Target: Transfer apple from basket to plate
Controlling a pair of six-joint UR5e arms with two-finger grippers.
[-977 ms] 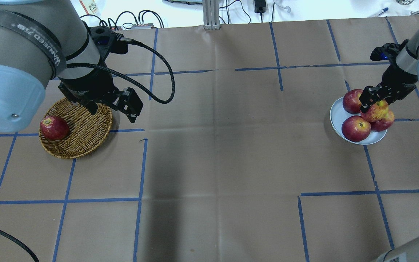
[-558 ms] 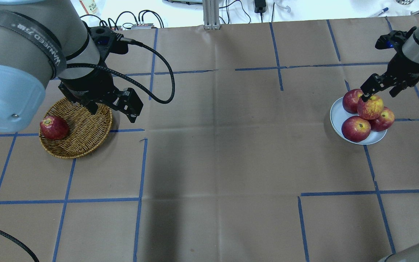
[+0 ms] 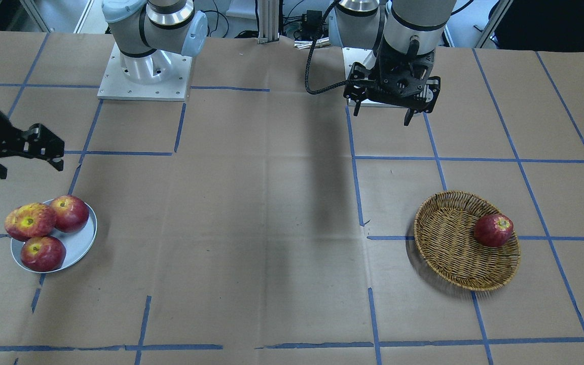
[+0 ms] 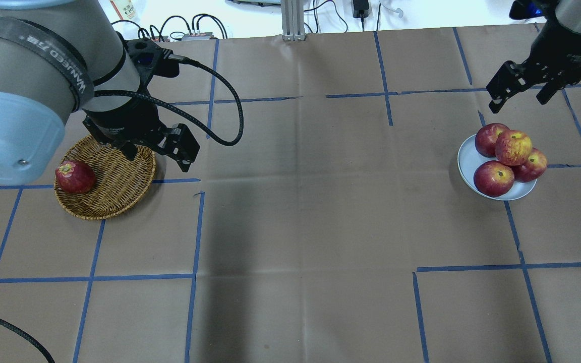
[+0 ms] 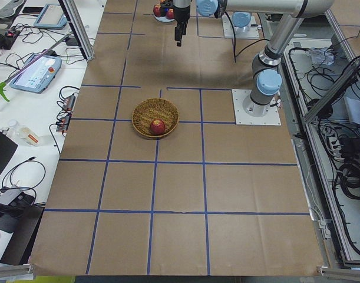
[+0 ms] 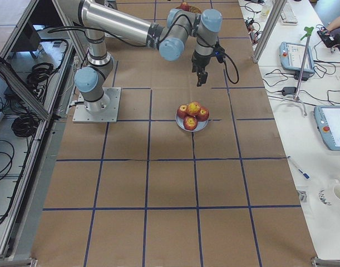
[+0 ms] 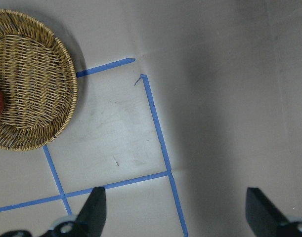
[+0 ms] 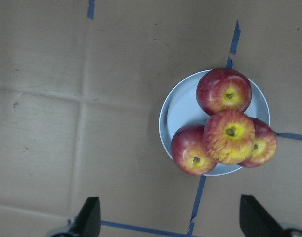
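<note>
The apple, light red streaked with yellow, rests on top of three darker apples on the pale plate. It also shows in the right wrist view and in the front view. My right gripper is open and empty, raised above and beyond the plate. The wicker basket stands at the left with one dark red apple in it. My left gripper is open and empty, hovering by the basket's far right rim.
Brown paper with blue tape lines covers the table. The two arm bases stand on the robot's side. Cables and a metal post lie past the far edge.
My right gripper has let go of the streaked apple on top of the pile and has risen away from the plate. The left arm has not moved.
</note>
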